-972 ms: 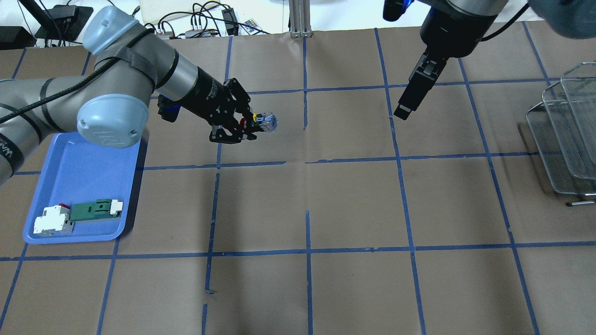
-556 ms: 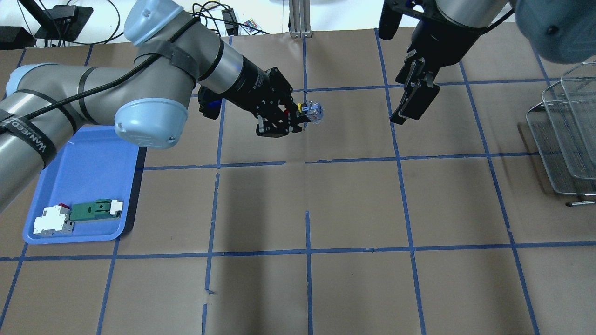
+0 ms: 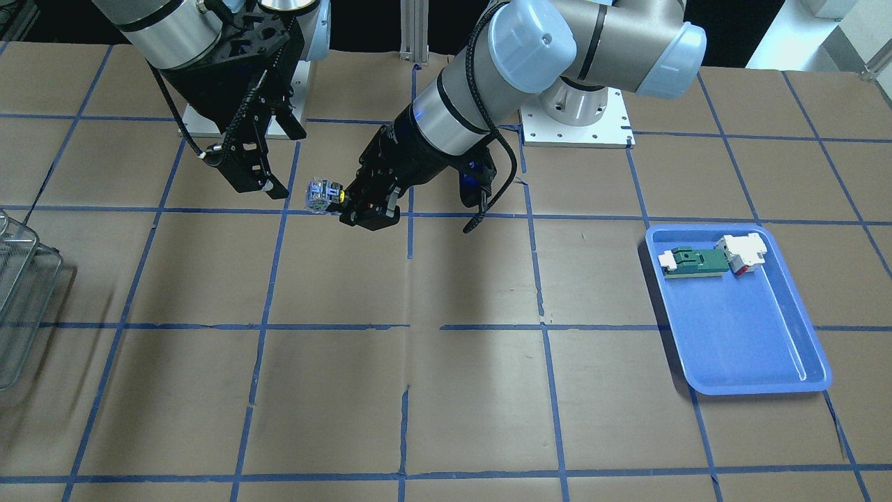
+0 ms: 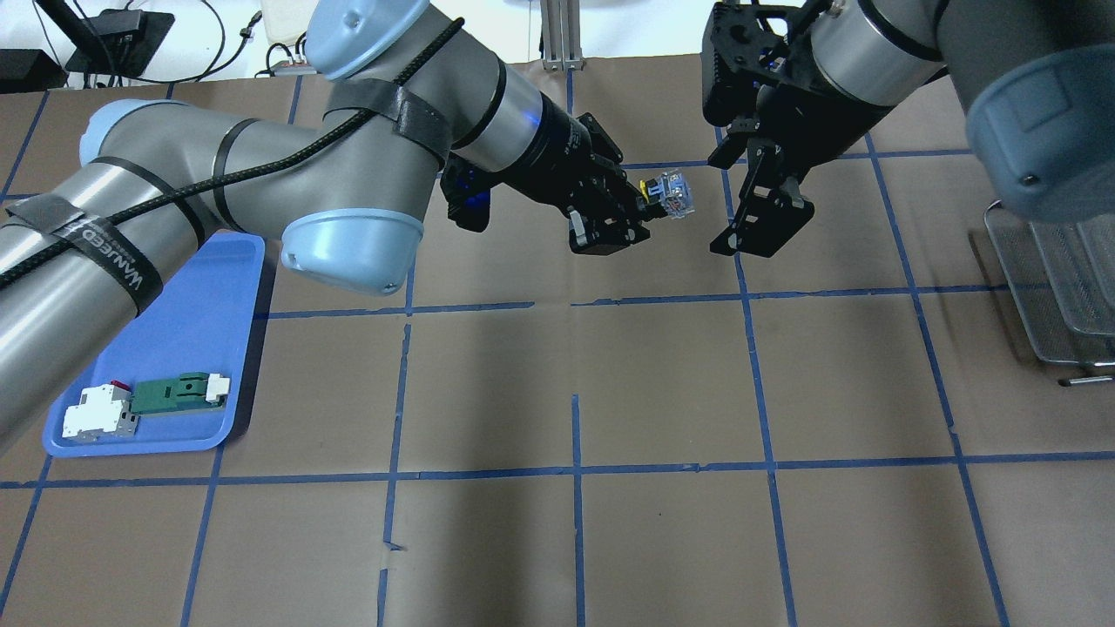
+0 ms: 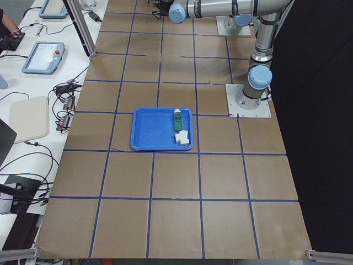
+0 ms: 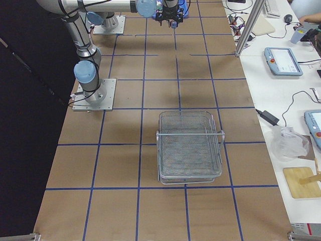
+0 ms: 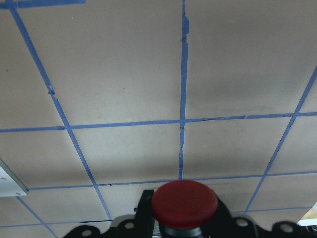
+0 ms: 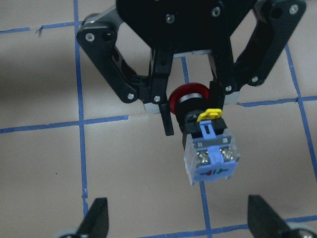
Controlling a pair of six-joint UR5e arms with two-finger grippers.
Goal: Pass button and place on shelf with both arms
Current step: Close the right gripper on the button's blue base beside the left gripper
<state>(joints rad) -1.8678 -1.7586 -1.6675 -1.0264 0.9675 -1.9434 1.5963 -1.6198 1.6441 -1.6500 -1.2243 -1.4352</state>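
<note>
Brown paper ruled with blue tape covers the desk (image 4: 662,383). At its left end, the blue tray (image 4: 131,448) holds the white-and-red block (image 4: 96,418) and the green-and-white part (image 4: 174,392).

Over the last second the left arm (image 4: 261,174) has swung well to the right, from near the tray to past the middle tape line. The left claw (image 4: 640,207) is clamped on the button (image 4: 669,193), which hangs in the air above the desk. Meanwhile the right claw (image 4: 760,235) has turned to face it. Its fingers are spread wide and empty, just beside the button but not touching.

The hand-over looks about to happen, and the shelf (image 4: 1037,287) at the far right has yet to receive anything.

The button is gripped near its red mushroom cap. Its yellow tab and bluish clear block, with two screws showing, point toward the receiving claw.
</note>
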